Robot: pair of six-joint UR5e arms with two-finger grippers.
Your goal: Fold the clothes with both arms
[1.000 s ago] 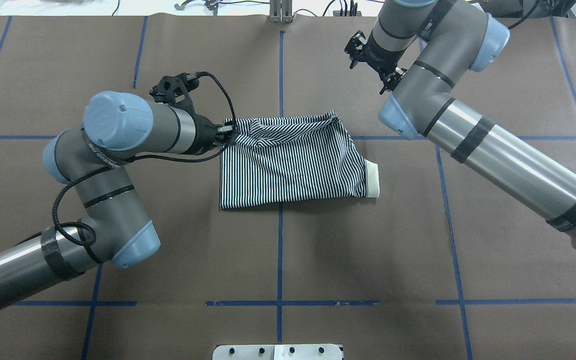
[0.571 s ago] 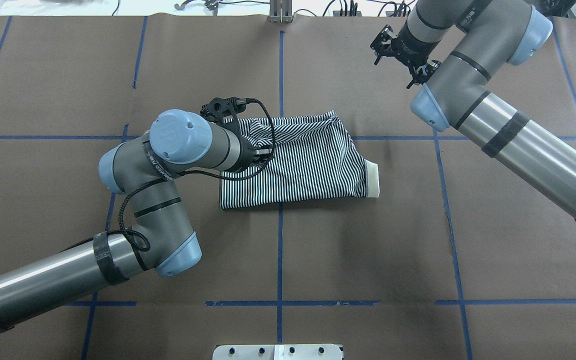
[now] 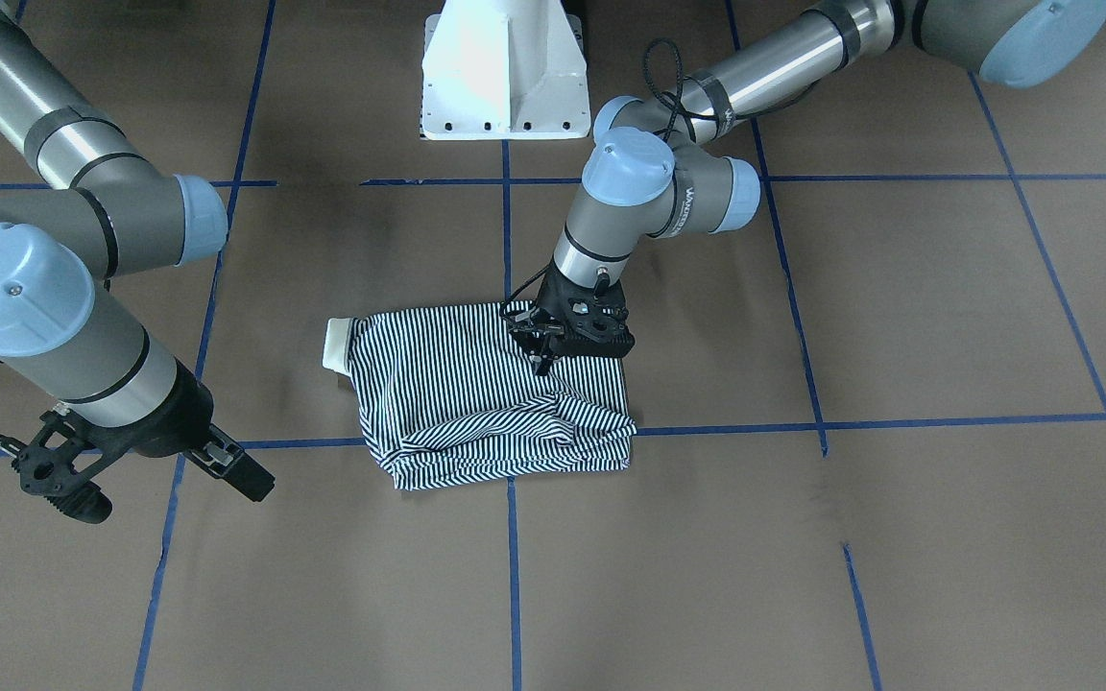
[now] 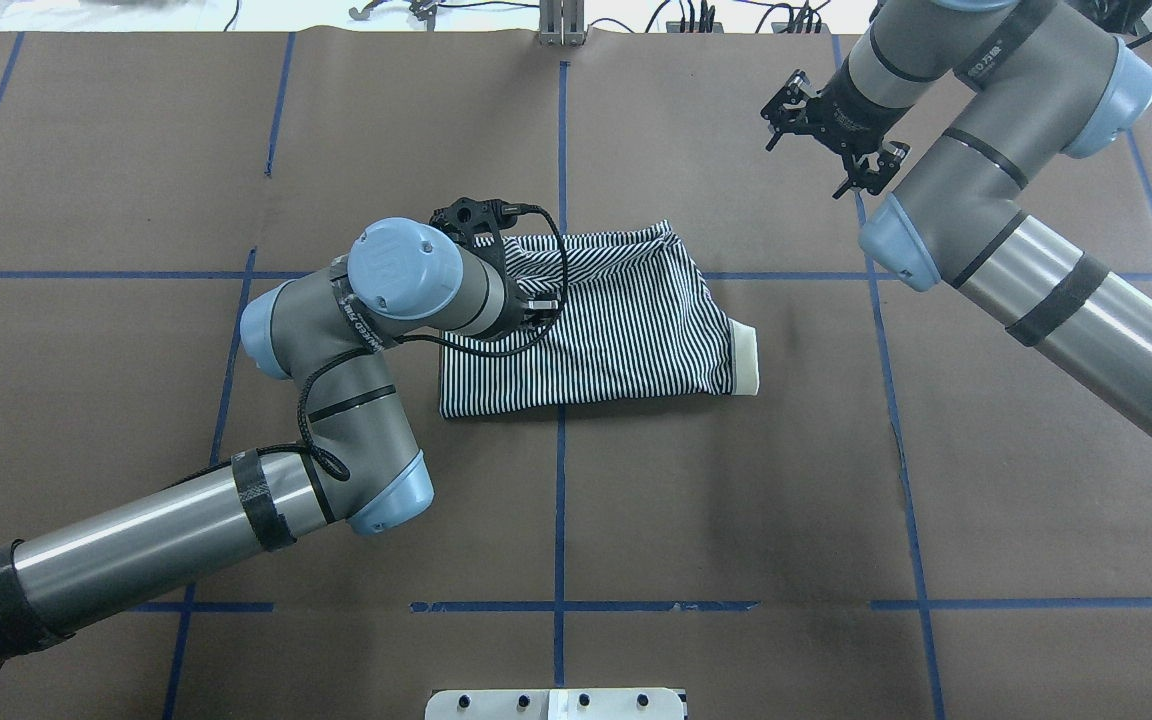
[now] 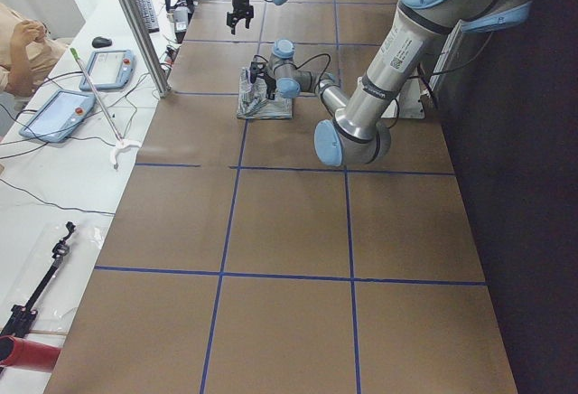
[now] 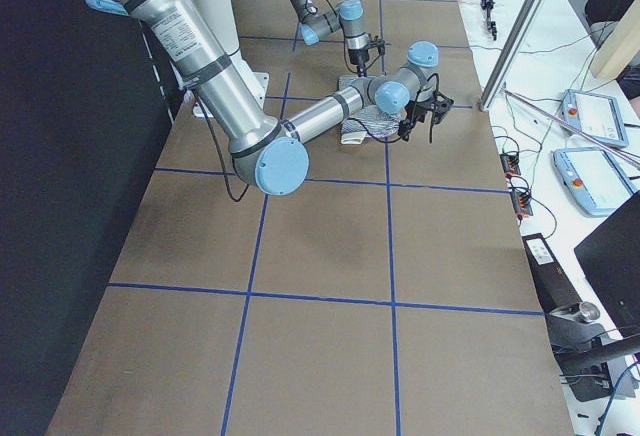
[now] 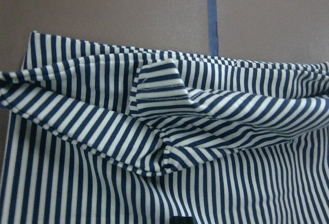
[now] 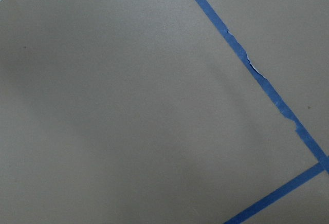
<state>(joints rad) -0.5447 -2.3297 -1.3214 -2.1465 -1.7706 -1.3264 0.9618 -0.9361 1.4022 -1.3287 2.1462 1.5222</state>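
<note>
Two arms, unequal work: the left fingers (image 3: pixel 541 361) rest shut on a flat part of the striped shirt (image 4: pixel 626 340) lying mid-counter (image 4: pixel 736 500). The right fingers (image 3: pixel 241 475) hang spread and empty, well apart, likely keeping clear.

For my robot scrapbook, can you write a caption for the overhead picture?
Left black two-finger gripper over a folded navy-and-white striped shirt on brown paper; right gripper far aside.

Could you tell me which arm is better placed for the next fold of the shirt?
Left: the left gripper sits on the polo shirt, shut, with no fold pinched; the right gripper hangs over bare table.
</note>
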